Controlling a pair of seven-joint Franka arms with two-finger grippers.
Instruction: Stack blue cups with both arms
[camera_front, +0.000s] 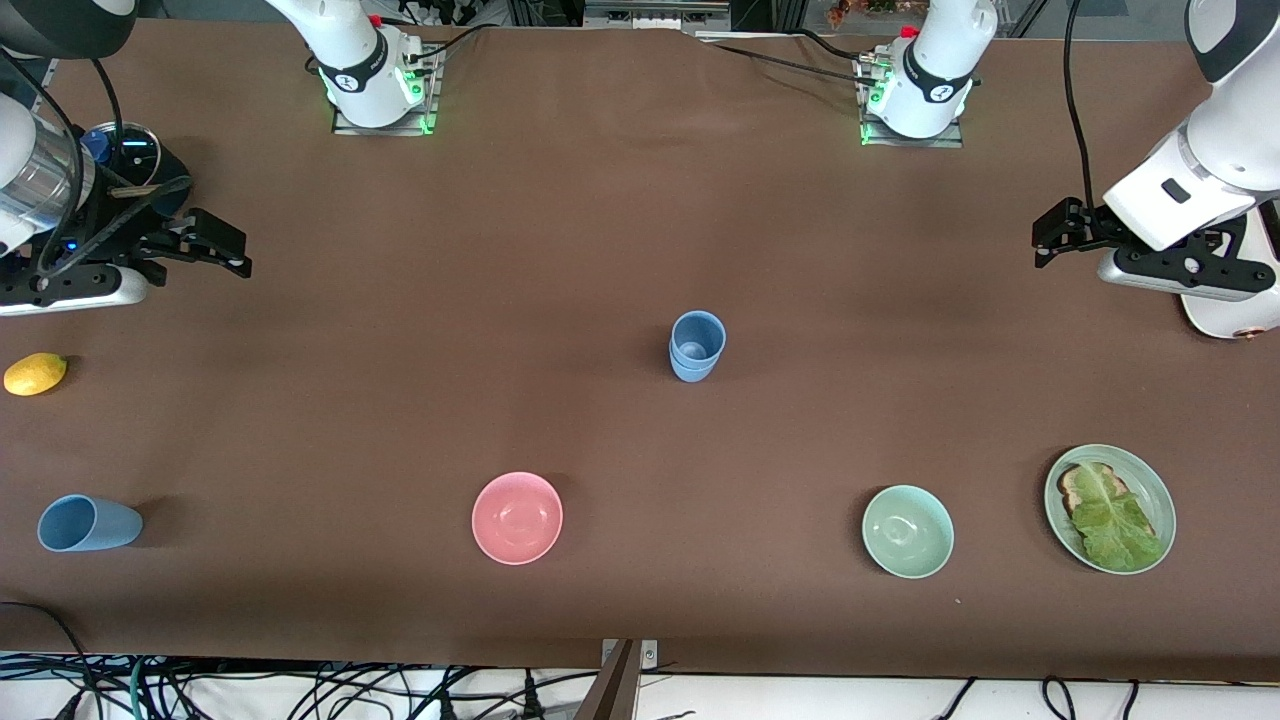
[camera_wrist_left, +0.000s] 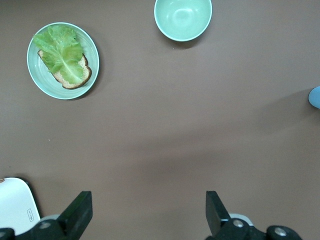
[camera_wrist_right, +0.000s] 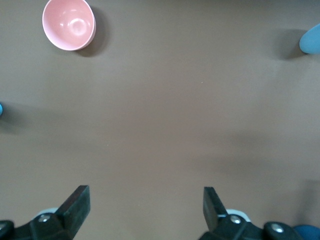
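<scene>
Brown surface (camera_front: 560, 250). Yellow lemon (camera_front: 35, 374) at the right arm's end. Pink bowl (camera_front: 517, 517) and pale green bowl (camera_front: 907, 531) near the front camera, well apart. Green plate (camera_front: 1158, 484) beside the green bowl, carrying toast (camera_front: 1076, 484) under lettuce (camera_front: 1115, 523).

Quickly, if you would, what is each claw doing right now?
Left claw: open, holding nothing, over bare table.
Right claw: open, holding nothing, over bare table.

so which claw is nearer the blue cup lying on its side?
Right. The right claw hangs at that end of the table; the left claw waits at the far end.
</scene>
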